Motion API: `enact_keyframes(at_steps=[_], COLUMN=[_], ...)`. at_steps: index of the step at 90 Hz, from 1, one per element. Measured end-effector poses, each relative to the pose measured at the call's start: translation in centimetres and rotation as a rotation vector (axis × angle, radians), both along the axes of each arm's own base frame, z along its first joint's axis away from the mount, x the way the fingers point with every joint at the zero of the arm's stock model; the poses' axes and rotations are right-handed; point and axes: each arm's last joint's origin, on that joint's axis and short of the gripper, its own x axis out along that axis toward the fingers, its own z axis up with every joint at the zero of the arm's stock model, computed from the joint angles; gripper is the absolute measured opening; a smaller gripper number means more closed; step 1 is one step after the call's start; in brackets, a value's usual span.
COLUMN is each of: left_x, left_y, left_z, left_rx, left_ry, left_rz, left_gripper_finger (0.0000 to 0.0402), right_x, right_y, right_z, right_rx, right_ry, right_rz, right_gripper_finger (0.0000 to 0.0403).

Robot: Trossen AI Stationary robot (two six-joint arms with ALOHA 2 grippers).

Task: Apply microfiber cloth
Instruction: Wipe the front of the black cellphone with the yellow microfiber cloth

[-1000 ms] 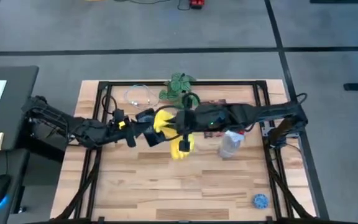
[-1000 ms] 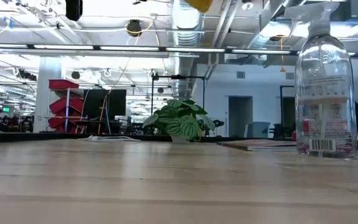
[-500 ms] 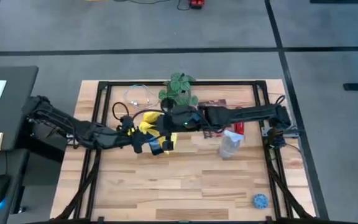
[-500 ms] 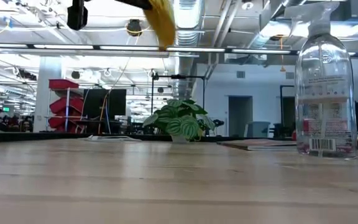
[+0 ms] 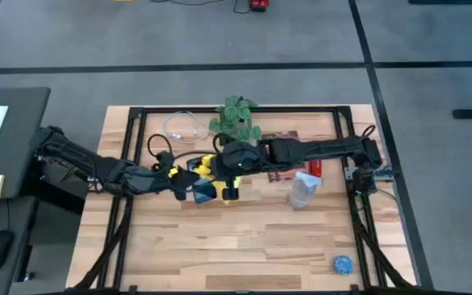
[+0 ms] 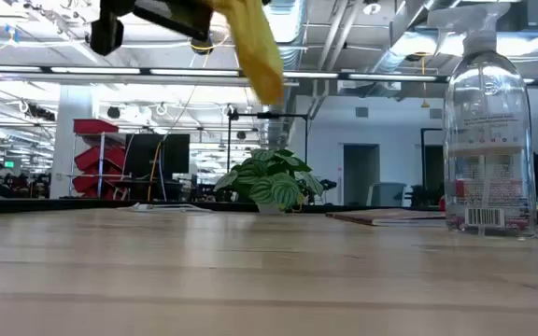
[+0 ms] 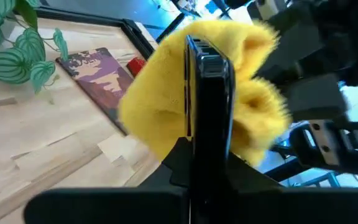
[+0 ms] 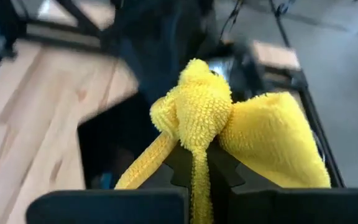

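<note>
Because the microfiber cloth [image 8: 229,124] is soft and limp, you keep it bunched in the right gripper [image 8: 194,158], clamped mid-air against the phone [image 7: 207,112] gripped edgewise by the left gripper [image 7: 194,180].

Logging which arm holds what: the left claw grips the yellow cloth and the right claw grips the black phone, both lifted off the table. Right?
Swapped. The right wrist view shows the right claw pinching the microfiber cloth; the left wrist view shows the left claw clamping the black phone edge-on. Both are lifted off the table, as the low view shows.
</note>
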Motion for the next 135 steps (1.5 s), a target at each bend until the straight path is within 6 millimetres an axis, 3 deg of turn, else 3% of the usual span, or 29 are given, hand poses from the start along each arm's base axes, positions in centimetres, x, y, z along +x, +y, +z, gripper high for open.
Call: enact_keyframes(at_steps=[24,45,61,79,97,117,135], left_x=[0.2,0.3,0.0,-0.7,-0.7,-0.7,-0.7], left_y=[-0.1,-0.2,-0.1,0.3,0.4,0.5,0.7], left_z=[0.0,0.1,0.1,1.1,1.5,1.4,0.9], left_rx=[-0.053,-0.028,-0.012,-0.015,-0.023,-0.007,0.024], left_ry=[-0.009,-0.012,0.005,-0.054,-0.089,-0.078,-0.046], left_rz=[0.007,-0.016,-0.03,0.014,0.029,0.048,0.076], left_gripper_finger=[0.0004,0.0004,0.0005,0.0005,0.0005,0.0005,0.0005], right_x=[1.3,1.3,0.5,-0.8,-0.9,-1.3,-4.0], right_y=[0.0,-0.9,-0.9,1.7,4.9,5.3,5.6], right_z=[1.5,1.5,0.4,-1.4,-0.4,-0.1,1.1], right_rx=[0.021,0.066,0.092,0.079,0.087,0.1,0.191], right_ry=[-0.222,-0.213,-0.069,0.124,0.032,0.046,0.189], right_rz=[-0.005,-0.015,-0.045,-0.034,0.039,0.078,0.234], right_gripper_finger=[0.0,0.0,0.0,0.0,0.0,0.0,0.0])
